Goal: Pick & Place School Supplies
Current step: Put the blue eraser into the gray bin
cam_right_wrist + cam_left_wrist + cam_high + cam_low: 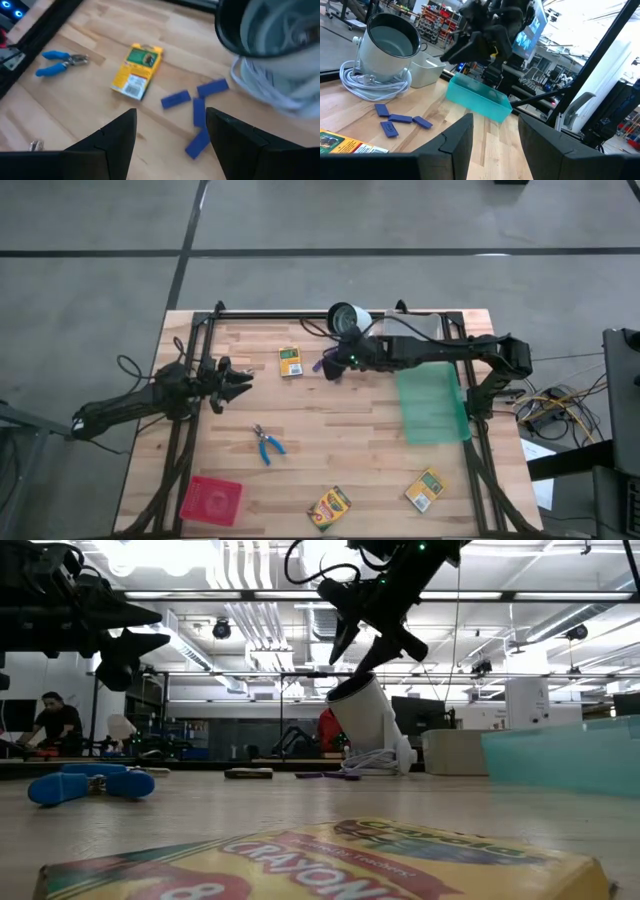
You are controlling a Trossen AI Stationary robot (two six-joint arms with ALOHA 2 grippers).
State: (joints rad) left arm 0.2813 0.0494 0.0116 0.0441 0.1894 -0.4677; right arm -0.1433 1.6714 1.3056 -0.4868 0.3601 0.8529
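The high view looks down on a pale wooden table (350, 450). The left gripper (240, 381) hovers near the left edge, its fingers apart. The right gripper (333, 366) reaches to the small purple pieces (322, 364) beside a white-grey round object (346, 316). One yellow-and-green crayon box (290, 361) lies near them, two more (328, 507) (425, 489) near the front edge. Blue-handled pliers (266, 444) lie mid-table, a red square tray (211, 500) front left, a translucent green bin (431, 404) right.
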